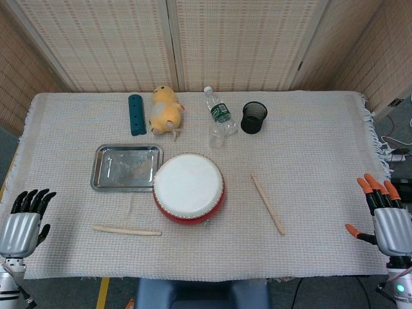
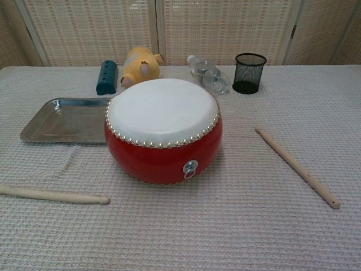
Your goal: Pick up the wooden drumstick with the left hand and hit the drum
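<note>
Woven screens are backing a cloth-covered bench. Nearest the left robot hand, which is waiting empty with fingers apart, the wooden drumstick is lying crosswise, just inward of it. The drum is sitting beyond the stick's far end. The right robot hand is resting open; nothing is blocking the reach.

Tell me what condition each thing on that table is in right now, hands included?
Left hand: open, holding nothing, at the table's edge.
Right hand: open, holding nothing.
Left drumstick: lying flat, untouched.
Right drumstick: lying flat, untouched.
Drum: upright, white skin facing up.
Metal tray: flat; contents unclear.
Plastic bottle: lying on its side, cap on.
Mesh cup: upright.
Plush toy: lying down.
Teal block: lying flat.
</note>
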You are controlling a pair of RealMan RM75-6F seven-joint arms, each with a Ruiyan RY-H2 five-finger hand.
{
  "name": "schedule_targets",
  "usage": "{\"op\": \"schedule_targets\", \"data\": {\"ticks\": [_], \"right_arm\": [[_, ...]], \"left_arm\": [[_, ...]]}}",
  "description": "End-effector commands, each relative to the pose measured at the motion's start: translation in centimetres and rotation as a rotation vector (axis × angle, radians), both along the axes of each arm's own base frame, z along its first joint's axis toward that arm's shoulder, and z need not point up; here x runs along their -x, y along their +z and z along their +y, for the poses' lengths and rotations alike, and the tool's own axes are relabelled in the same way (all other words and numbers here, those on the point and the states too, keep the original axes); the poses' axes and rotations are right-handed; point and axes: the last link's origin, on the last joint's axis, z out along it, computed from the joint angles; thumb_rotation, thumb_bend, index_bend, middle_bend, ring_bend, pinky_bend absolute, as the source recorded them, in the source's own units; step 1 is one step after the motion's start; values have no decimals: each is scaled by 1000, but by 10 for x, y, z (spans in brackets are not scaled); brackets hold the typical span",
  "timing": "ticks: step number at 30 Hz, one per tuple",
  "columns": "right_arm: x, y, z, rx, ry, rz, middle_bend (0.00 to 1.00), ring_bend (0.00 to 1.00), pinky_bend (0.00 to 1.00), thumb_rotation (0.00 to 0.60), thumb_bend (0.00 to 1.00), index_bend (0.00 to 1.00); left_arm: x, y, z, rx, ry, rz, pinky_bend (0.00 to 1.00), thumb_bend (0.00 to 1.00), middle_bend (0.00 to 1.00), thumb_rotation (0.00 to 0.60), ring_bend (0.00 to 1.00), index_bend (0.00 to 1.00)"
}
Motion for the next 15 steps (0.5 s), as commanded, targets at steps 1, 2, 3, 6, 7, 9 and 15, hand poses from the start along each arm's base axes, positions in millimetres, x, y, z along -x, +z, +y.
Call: {"op": "schedule_targets", "data": {"ticks": [1,2,3,6,7,9,15], "right_arm": [[0,2,2,7,5,1,0,0,0,600,62,0],[0,2,3,8,7,1,0,0,0,600,62,0],[0,3,3,9,10,1,0,0,0,600,61,0],[-1,4,4,11,17,0,0,0,0,600,61,0],[-1,4,5,12,18,-1,0,0,0,600,61,0],[0,4,6,12,19,-4,0,0,0,600,62,0],[2,4,9,12,20,-8,0,0,0,600,61,0]], "left_arm": [[-4,-4,1,25,-18,-14,192,319,220,600,182,248],[-5,-5,2,34,-24,-18,207,324,231,600,192,256],[-6,-7,4,45,-34,-22,234,332,250,600,212,275],[-9,-16,10,80,-51,-42,251,352,284,600,249,323],[-10,-20,11,92,-53,-52,251,360,289,600,252,332],[-12,-31,14,126,-55,-74,249,375,298,600,258,356],[-23,-64,19,230,-67,-104,224,392,293,600,256,403]]}}
